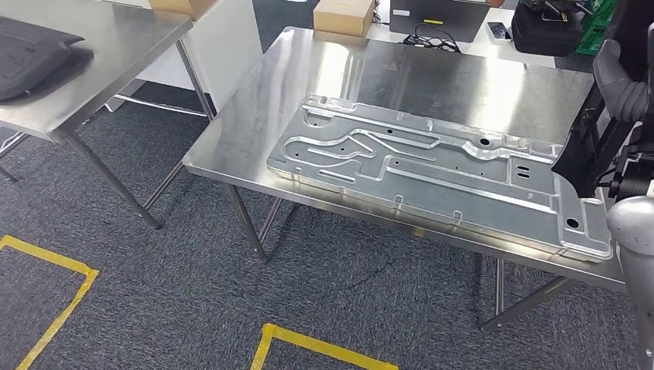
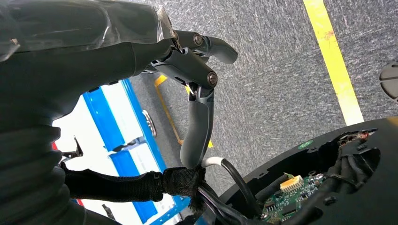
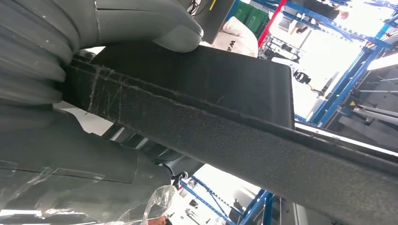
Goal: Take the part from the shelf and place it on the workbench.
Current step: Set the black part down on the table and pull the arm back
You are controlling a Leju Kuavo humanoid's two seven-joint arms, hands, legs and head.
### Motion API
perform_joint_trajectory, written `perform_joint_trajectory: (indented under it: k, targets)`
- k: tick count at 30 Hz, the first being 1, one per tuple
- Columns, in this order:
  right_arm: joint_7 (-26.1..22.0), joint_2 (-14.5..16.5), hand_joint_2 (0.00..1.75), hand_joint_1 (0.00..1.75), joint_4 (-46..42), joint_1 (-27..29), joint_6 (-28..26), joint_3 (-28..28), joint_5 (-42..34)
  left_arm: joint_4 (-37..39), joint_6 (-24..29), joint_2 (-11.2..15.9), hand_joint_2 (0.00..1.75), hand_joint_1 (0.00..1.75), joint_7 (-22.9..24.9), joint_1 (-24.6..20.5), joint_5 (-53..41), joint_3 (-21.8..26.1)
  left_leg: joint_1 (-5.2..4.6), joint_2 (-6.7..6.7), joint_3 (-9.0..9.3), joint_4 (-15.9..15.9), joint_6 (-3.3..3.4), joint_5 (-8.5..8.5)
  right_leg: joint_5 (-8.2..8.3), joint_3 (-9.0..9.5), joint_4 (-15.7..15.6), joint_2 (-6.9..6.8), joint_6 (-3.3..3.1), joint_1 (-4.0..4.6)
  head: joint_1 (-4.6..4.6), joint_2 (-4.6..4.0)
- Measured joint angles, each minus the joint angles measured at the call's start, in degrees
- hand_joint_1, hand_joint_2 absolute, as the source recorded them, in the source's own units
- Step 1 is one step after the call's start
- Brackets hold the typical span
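My right hand [image 1: 623, 86] grips a black flat part [image 1: 594, 146] at the right end of the steel workbench [image 1: 432, 73]. The part hangs tilted above the bench's right edge, over the end of a large stamped metal plate [image 1: 432, 169]. Up close in the right wrist view, the thick grey thumb [image 3: 141, 23] presses on the part's textured black face [image 3: 225, 93], and the right hand [image 3: 47, 140] wraps around its edge. My left hand [image 2: 197, 79] hangs over the carpet, fingers apart and holding nothing.
A second steel table [image 1: 100, 46] at the left carries a black object [image 1: 31, 54]. A cardboard box [image 1: 343, 15], cables and a black bag [image 1: 544, 31] lie behind the bench. Yellow tape [image 1: 308, 343] marks the grey carpet in front.
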Motion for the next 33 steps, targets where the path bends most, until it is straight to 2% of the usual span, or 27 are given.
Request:
perform_joint_trajectory:
  k: [7,8,9,11,12,13,15,16,17,18,19,20,21,22,23,24,26,27,28,29,31,32,33]
  targets:
    - [-0.3,0.3,1.75,1.75,0.5,0.2,0.0,0.0,-0.4,0.0,-0.4,-0.1,1.75,0.00,0.1,0.0,0.7,0.0,-0.01,0.00,-0.03,0.0,0.07,-0.05,0.00,-0.07,0.0,0.00,0.01,-0.01,-0.01,0.00]
    - [-0.4,0.3,1.75,1.75,0.5,0.3,0.0,0.0,-0.5,0.0,-0.5,-0.1,1.75,0.00,0.2,0.0,0.7,0.0,-0.05,0.00,-0.09,0.2,0.18,-0.13,0.11,-0.04,-0.1,-0.03,0.20,-0.20,-0.01,0.00]
    - [-0.5,0.4,1.75,1.75,0.6,0.3,0.0,0.0,-0.7,0.0,-0.5,-0.1,1.75,0.00,0.2,0.0,0.8,0.0,-0.13,0.00,-0.10,0.1,0.49,-0.11,0.28,0.06,-0.4,-0.06,0.44,-0.43,-0.02,0.00]
    - [-0.7,0.6,1.75,1.75,0.8,0.3,0.0,0.0,-0.8,0.0,-0.6,-0.1,1.75,0.00,0.4,-0.1,0.8,0.0,-0.16,0.08,0.81,-1.3,1.57,0.52,0.58,0.53,-1.2,-0.12,1.03,-0.66,-0.02,0.01]
    - [-0.8,0.7,1.75,1.75,0.8,0.3,0.0,-0.1,-0.8,0.0,-0.7,-0.2,1.75,0.00,0.5,-0.1,0.9,0.0,0.01,0.18,1.58,-2.5,2.08,1.08,0.03,0.35,-0.6,-0.12,1.10,-0.56,-0.01,0.01]
    - [-1.0,0.7,1.75,1.75,0.9,0.3,0.0,-0.1,-0.8,0.0,-0.7,-0.3,1.75,0.00,0.5,-0.1,0.9,0.0,0.24,0.29,2.32,-3.5,2.40,1.51,-1.14,-0.47,1.4,-0.11,1.14,-0.41,0.02,0.01]
    - [-1.2,0.7,1.75,1.75,1.0,0.5,0.0,0.0,-0.9,0.0,-0.8,-0.5,1.75,0.00,0.6,-0.2,0.9,0.0,0.63,0.48,2.98,-4.1,2.60,1.66,-4.85,-4.35,9.5,-0.10,1.26,-0.45,0.03,0.00]
    - [-1.2,0.7,1.75,1.75,1.0,0.7,0.0,0.0,-0.9,0.0,-0.8,-0.6,1.75,0.00,0.7,-0.1,0.9,0.0,0.79,0.50,3.09,-4.1,2.51,1.51,-6.20,-6.47,13.6,-0.09,1.47,-0.54,0.03,0.00]
    - [-1.3,0.7,1.75,1.75,1.1,0.9,0.0,0.0,-0.9,0.0,-0.8,-0.7,1.75,0.00,0.7,-0.1,0.9,0.0,1.02,0.50,3.21,-4.0,2.30,1.29,-6.59,-7.87,16.0,-0.10,1.73,-0.73,0.02,0.00]
    - [-1.3,0.7,1.75,1.75,1.1,1.1,0.0,0.1,-0.9,0.0,-0.8,-0.7,1.75,0.00,0.7,-0.1,0.9,0.0,1.38,0.44,3.30,-3.7,1.89,0.98,-5.81,-8.09,16.1,-0.12,2.10,-0.98,0.02,0.00]
    - [-1.3,0.8,1.75,1.75,1.2,1.1,0.0,0.1,-0.9,0.0,-0.8,-0.7,1.75,0.00,0.7,0.0,0.9,0.0,1.85,0.36,3.39,-3.3,1.29,0.48,-3.98,-7.02,13.6,-0.20,2.64,-1.34,0.01,0.00]
    - [-1.3,0.8,1.75,1.75,1.2,1.2,0.0,0.1,-0.9,0.0,-0.7,-0.8,1.75,0.00,0.7,0.0,1.0,0.0,2.20,0.31,3.42,-2.6,0.56,-0.17,-1.82,-5.20,9.7,-0.39,3.30,-1.81,0.02,0.00]
    - [-1.3,0.7,1.75,1.75,1.3,1.1,0.0,0.1,-0.9,0.0,-0.7,-0.7,1.75,0.00,0.7,0.1,1.0,0.0,2.45,0.32,3.27,-2.0,-0.23,-0.91,-0.37,-3.29,5.8,-0.49,3.84,-2.07,0.09,0.00]
    - [-1.4,0.8,1.75,1.75,1.3,1.2,0.0,0.1,-0.9,0.0,-0.7,-0.6,1.75,0.00,0.7,0.1,1.0,0.0,2.58,0.36,3.18,-1.5,-0.87,-1.43,0.50,-1.77,2.7,-0.54,3.83,-2.24,0.14,0.00]
    - [-1.4,0.8,1.75,1.75,1.4,1.3,0.0,0.2,-0.9,0.1,-0.7,-0.6,1.75,0.00,0.7,0.1,1.0,0.0,2.54,0.42,3.14,-1.4,-1.32,-1.49,0.66,-0.94,0.9,-0.54,3.46,-2.17,0.17,0.00]
    - [-1.4,0.8,1.75,1.75,1.5,1.3,0.0,0.2,-1.0,0.1,-0.7,-0.6,1.75,0.00,0.7,0.1,1.0,0.0,2.57,0.46,3.30,-1.7,-1.67,-1.20,0.38,-0.61,0.2,-0.38,2.75,-1.87,0.20,0.00]
    - [-1.3,0.9,1.75,1.75,1.7,1.2,0.1,0.3,-1.1,0.1,-0.7,-0.6,1.75,0.00,0.7,0.2,1.2,0.0,2.80,0.46,3.91,-2.6,-2.10,-0.58,0.46,-0.09,-0.7,-0.16,1.36,-1.55,0.16,0.00]
    - [-1.3,0.9,1.75,1.75,1.7,1.1,0.1,0.3,-1.2,0.1,-0.7,-0.7,1.75,0.00,0.6,0.1,1.2,0.0,2.87,0.47,3.66,-1.8,-2.15,-1.03,0.42,0.38,-1.2,-0.06,0.83,-1.51,0.15,0.00]
    - [-1.3,0.9,1.75,1.75,1.7,1.0,0.1,0.3,-1.2,0.1,-0.8,-0.7,1.75,0.00,0.6,0.1,1.3,0.0,2.83,0.46,2.37,0.8,-1.98,-2.22,0.34,0.99,-1.7,-0.02,0.34,-1.54,0.13,0.00]
    - [-1.3,1.0,1.75,1.75,1.7,1.0,0.1,0.3,-1.3,0.1,-0.8,-0.7,1.75,0.00,0.5,0.0,1.4,0.0,2.65,0.44,0.12,5.0,-1.68,-3.87,0.15,1.60,-2.1,-0.01,-0.12,-1.60,0.12,0.00]
    - [-1.2,0.9,1.75,1.75,1.7,1.5,0.2,0.3,-1.5,0.1,-0.8,-0.7,1.75,0.00,0.3,0.0,1.5,0.0,2.11,0.36,-6.03,15.4,-1.08,-6.79,-0.48,2.58,-2.4,0.02,-0.64,-1.43,0.10,0.00]
    - [-1.0,0.9,1.75,1.75,1.7,1.7,0.3,0.4,-1.6,0.1,-0.8,-0.7,1.75,0.00,0.2,0.0,1.5,0.0,1.94,0.34,-8.47,18.6,-0.90,-6.98,-0.89,3.08,-2.4,0.07,-0.71,-1.36,0.10,0.00]
    - [-0.7,0.9,1.75,1.75,1.8,1.9,0.3,0.4,-1.8,0.1,-0.8,-0.7,1.75,0.00,0.1,0.0,1.5,0.0,1.85,0.33,-9.88,19.5,-0.76,-5.98,-1.36,3.66,-2.4,0.12,-0.60,-1.32,0.09,0.00]
